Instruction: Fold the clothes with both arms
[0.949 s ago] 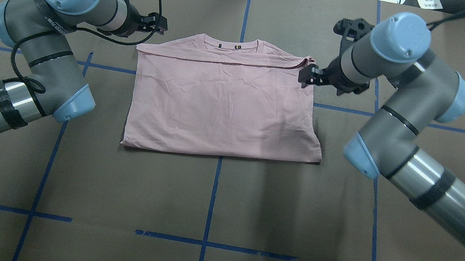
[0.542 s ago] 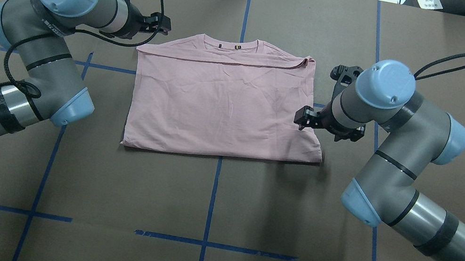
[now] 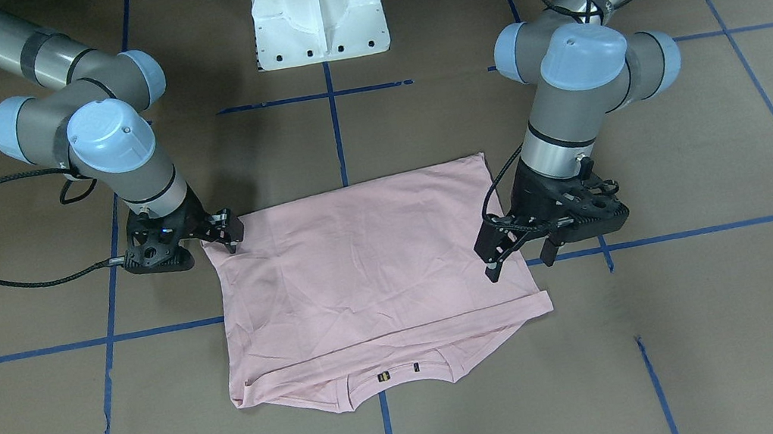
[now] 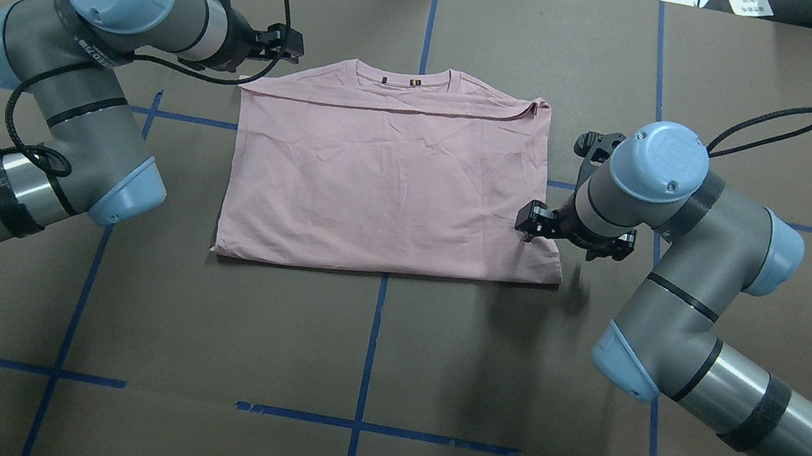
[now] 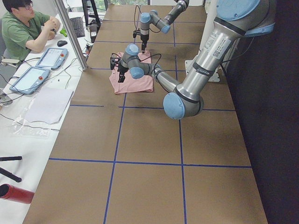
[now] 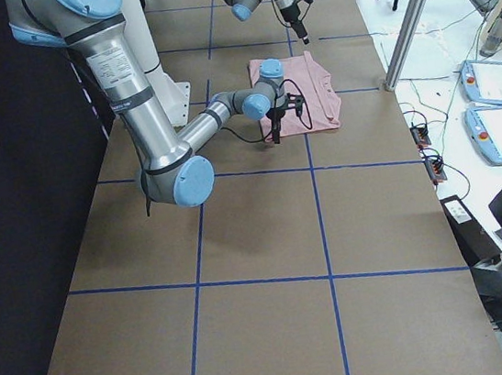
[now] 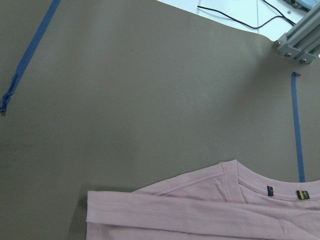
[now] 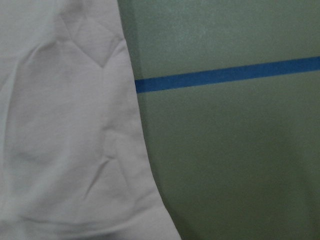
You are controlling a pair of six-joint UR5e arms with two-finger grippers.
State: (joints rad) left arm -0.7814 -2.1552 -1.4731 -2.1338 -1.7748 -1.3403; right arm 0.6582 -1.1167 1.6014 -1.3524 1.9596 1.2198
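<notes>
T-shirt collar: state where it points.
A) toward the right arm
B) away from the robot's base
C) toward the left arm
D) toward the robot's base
B: in the front-facing view the collar lies at the T-shirt edge farthest from the white pedestal.

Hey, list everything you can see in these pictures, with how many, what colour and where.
T-shirt: one, pale pink, folded flat mid-table, collar away from the robot.
Table: one, brown cover, blue tape grid.
Pedestal: one, white, at the robot's base.
Person: one, green top, seated beyond the table's left end.
Handheld screens: two, grey, beside that person.
Cylinder: one, red, same side, nearer that camera.
Left arm: one, grey, blue caps; left gripper black, open, above the T-shirt's far left corner.
Right arm: one, same colours; right gripper black, open, at the T-shirt's right edge.
</notes>
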